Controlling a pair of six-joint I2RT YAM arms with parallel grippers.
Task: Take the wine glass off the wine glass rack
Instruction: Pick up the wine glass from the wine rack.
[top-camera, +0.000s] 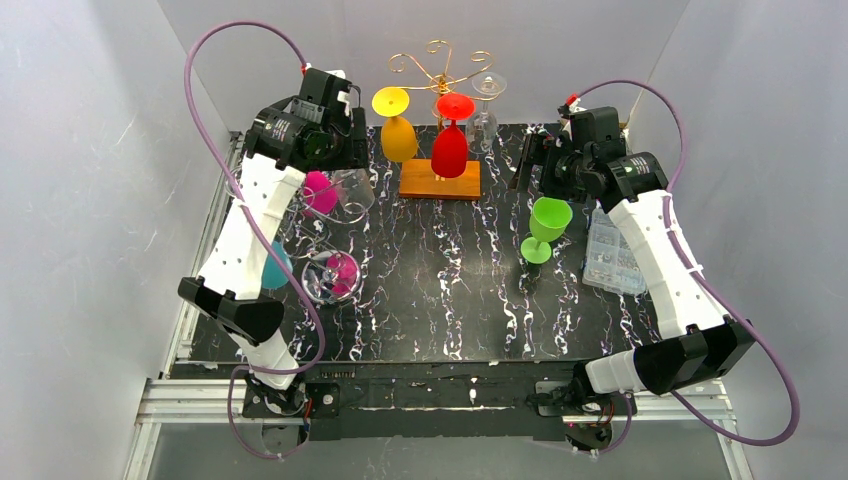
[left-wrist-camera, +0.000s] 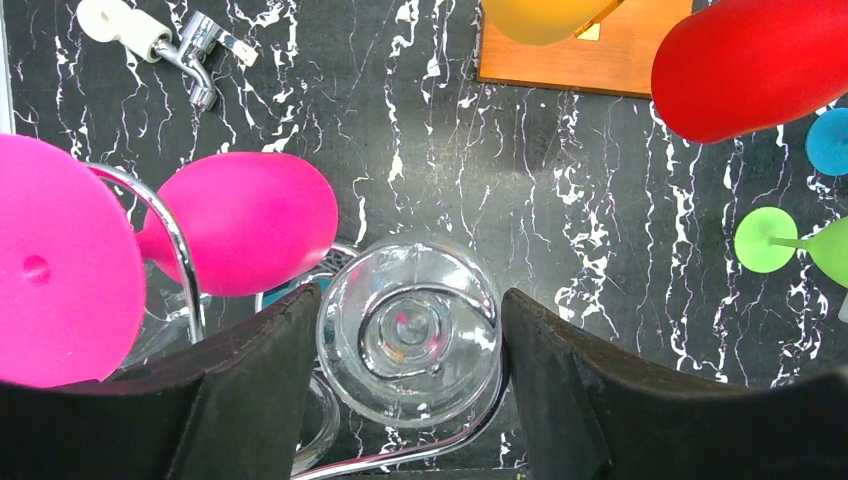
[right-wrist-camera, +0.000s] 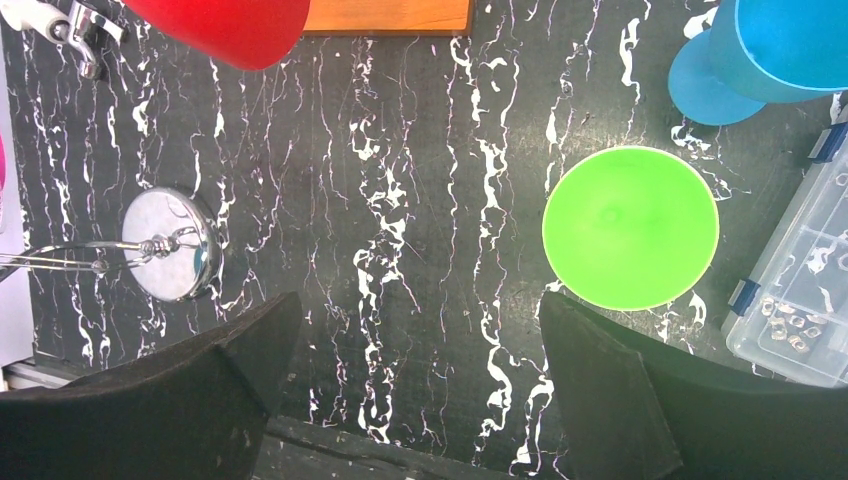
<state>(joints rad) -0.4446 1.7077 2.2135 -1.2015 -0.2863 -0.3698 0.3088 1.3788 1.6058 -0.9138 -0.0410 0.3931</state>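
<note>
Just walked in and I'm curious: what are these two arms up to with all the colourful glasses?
The left arm has its jaws on either side of a clear wine glass on the chrome rack, next to a pink glass; whether they grip it yet is unclear. The right arm hangs with jaws wide open above a green glass standing on the table.

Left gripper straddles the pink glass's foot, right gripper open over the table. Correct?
Not quite. The left gripper straddles the clear glass, not the pink glass beside it; the left wrist view shows this. The right gripper is open over the table, as stated.
</note>
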